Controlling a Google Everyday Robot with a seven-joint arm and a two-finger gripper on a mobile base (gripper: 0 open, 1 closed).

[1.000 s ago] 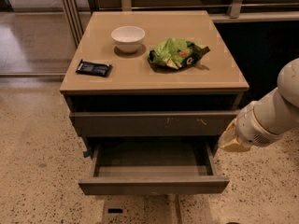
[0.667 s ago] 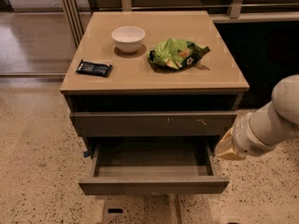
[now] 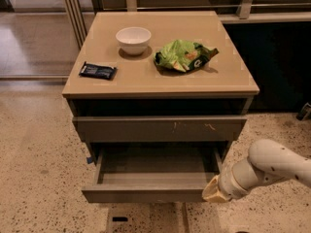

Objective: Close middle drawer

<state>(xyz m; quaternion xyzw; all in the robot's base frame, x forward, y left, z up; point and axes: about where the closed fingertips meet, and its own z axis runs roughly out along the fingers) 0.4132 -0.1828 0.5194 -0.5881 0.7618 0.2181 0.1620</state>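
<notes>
The middle drawer (image 3: pixel 146 194) stands pulled far out below the table's (image 3: pixel 160 84) front edge. Its plain front panel is well forward of the scratched drawer front (image 3: pixel 155 128) above it. Your gripper (image 3: pixel 213 191) sits at the right end of that panel, under the table's front right corner, touching it or just beside it. Whether the gripper is spread or pressed together you cannot tell from here.

The main risk, as I judge it, is that a push from this far off centre skews the drawer on its runners and jams it partway. Move toward the middle of the panel first, or push slowly and straight toward the table's back edge. The gripper could also slip off the panel's right end and strike the table's right side.

Open floor lies in front of the table and to its right, so your arm has room. The bowl (image 3: pixel 133 39), green bag (image 3: pixel 183 55) and dark wrapper (image 3: pixel 97 71) on top sit well apart from the work.
</notes>
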